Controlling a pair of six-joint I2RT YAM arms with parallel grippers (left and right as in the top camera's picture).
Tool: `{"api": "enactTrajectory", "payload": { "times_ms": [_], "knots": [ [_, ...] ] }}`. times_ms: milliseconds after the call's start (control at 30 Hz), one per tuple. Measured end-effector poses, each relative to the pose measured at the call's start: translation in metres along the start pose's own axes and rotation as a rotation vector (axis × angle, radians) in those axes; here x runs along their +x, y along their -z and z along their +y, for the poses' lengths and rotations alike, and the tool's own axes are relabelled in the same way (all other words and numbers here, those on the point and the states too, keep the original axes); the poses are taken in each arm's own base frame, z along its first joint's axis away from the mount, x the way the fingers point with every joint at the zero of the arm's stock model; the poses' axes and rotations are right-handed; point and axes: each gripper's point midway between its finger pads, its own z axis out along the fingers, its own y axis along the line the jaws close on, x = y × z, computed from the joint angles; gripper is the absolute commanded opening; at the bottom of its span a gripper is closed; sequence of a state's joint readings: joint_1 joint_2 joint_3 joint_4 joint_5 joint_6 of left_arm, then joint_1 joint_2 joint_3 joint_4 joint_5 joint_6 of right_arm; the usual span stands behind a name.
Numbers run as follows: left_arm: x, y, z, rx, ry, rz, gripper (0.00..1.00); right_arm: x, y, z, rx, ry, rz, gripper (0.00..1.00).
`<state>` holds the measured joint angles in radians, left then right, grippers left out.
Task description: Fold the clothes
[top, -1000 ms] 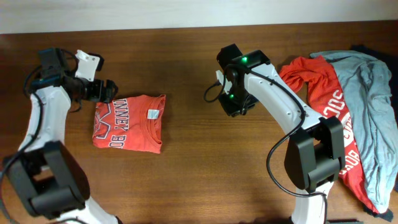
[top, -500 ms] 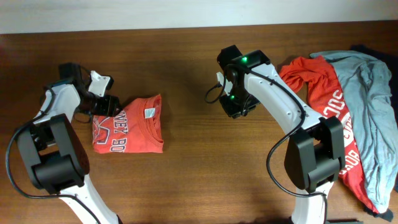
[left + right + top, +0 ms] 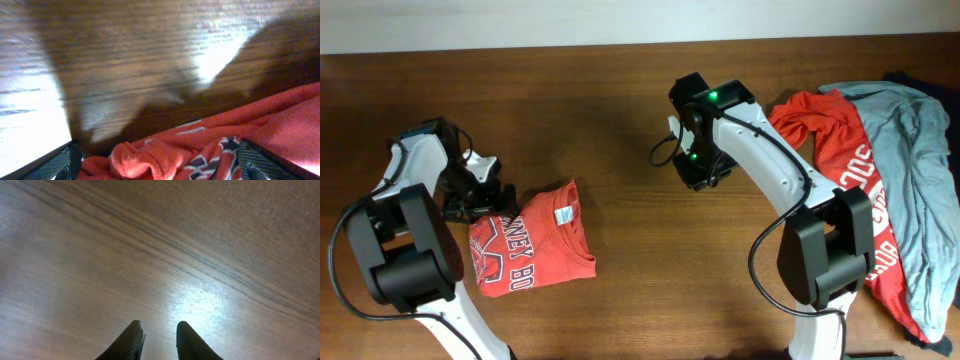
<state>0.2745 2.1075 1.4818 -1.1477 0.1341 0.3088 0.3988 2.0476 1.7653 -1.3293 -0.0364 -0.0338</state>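
A folded red T-shirt (image 3: 535, 240) with white and navy lettering lies at the left of the table, skewed. My left gripper (image 3: 485, 195) sits at its upper left edge. In the left wrist view the fingers (image 3: 157, 167) are spread wide, with bunched red cloth (image 3: 200, 150) lying between them. My right gripper (image 3: 695, 165) hovers over bare wood at the table's middle. In its wrist view the fingers (image 3: 157, 337) are nearly together, with nothing between them.
A pile of unfolded clothes lies at the right edge: a red garment (image 3: 835, 150) with white lettering, a grey-blue one (image 3: 910, 150) on top, and a dark one (image 3: 910, 78) behind. The wooden table (image 3: 640, 290) runs between the arms.
My left gripper has moved toward the front and slightly right. The red T-shirt has slid toward the front with it and turned. The right arm has not moved.
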Motion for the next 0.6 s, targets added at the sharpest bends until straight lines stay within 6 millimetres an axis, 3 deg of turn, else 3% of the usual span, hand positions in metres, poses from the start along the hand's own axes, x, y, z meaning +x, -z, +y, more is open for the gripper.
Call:
{"api": "enactTrajectory", "payload": {
  "times_ms": [100,167,233,333,600],
  "knots": [
    [-0.011,0.006,0.000,0.006,-0.001,-0.037,0.99,0.006,0.000,0.010,-0.060,0.034,0.022,0.22],
    [-0.032,0.022,-0.001,0.017,-0.012,-0.102,0.99,0.014,0.002,0.024,-0.137,0.081,0.049,0.10],
    [-0.051,0.042,-0.004,0.029,-0.025,-0.176,0.99,0.019,0.004,0.039,-0.198,0.134,0.063,0.09],
    [-0.078,0.072,-0.012,0.062,-0.052,-0.291,0.99,0.020,0.005,0.080,-0.257,0.242,0.055,0.09],
    [-0.062,0.071,-0.023,0.119,-0.039,-0.230,0.99,0.022,-0.002,0.202,-0.311,0.400,-0.022,0.09]
  ]
}}
